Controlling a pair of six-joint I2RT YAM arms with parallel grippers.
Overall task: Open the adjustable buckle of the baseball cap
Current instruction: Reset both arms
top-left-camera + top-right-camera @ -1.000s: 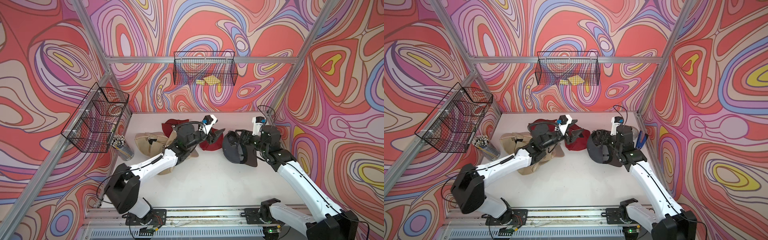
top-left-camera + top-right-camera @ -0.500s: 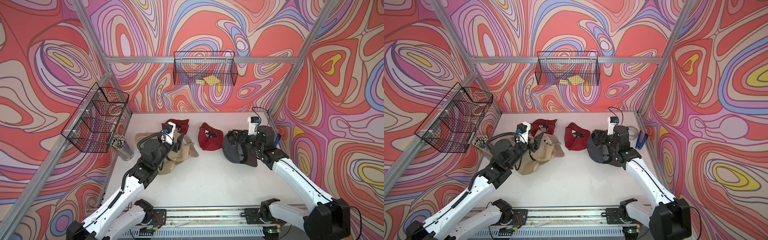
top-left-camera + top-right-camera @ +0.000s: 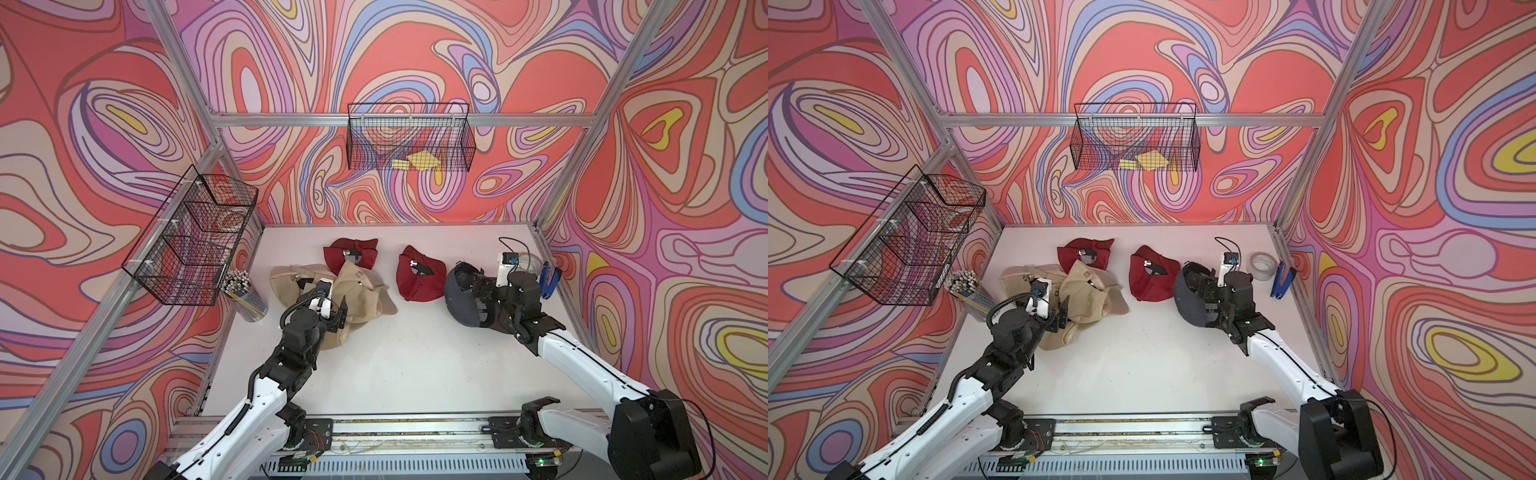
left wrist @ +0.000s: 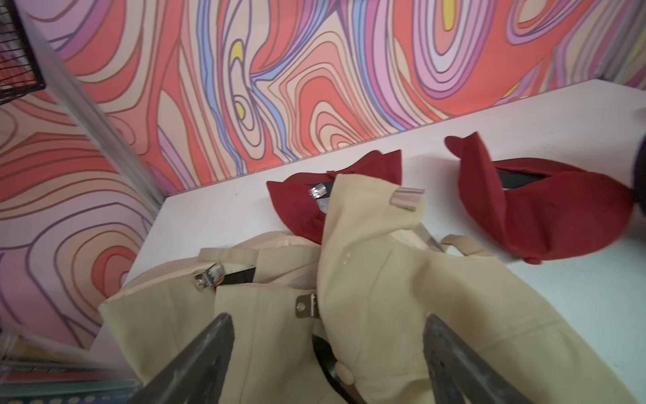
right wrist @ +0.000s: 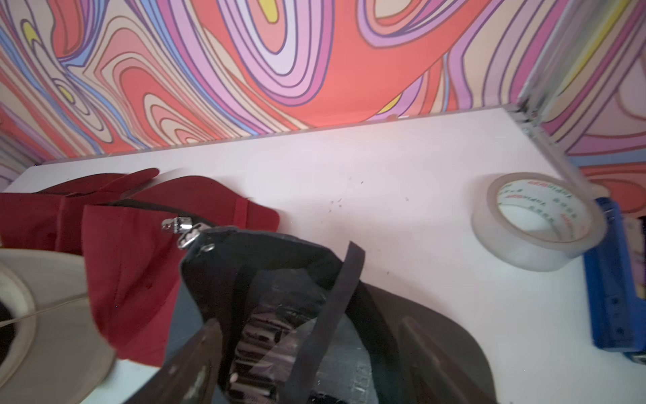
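A dark grey baseball cap (image 3: pixel 461 305) (image 3: pixel 1187 305) lies inside-up at the right of the table. My right gripper (image 3: pixel 482 291) (image 5: pixel 309 328) hangs over it, open, and the cap's dark strap (image 5: pixel 335 280) runs between the fingers. A small silver buckle (image 5: pixel 190 239) sits at that cap's far edge. My left gripper (image 3: pixel 337 316) (image 4: pixel 327 321) is open above a heap of beige caps (image 3: pixel 361 293) (image 4: pixel 384 280), nothing in it; a metal buckle (image 4: pixel 306 306) lies just ahead of it. A red cap (image 3: pixel 419 278) (image 3: pixel 1150 278) lies alone mid-table.
A second red cap (image 3: pixel 351 257) lies behind the beige heap. A tape roll (image 3: pixel 1262 266) and a blue stapler (image 3: pixel 548 280) sit at the right wall. A pencil cup (image 3: pixel 245 293) stands at the left under a wire basket (image 3: pixel 191 237).
My left arm has drawn back from the middle red cap to over the beige caps, and its jaws have opened wider. The right gripper stays at the dark cap, slightly wider.
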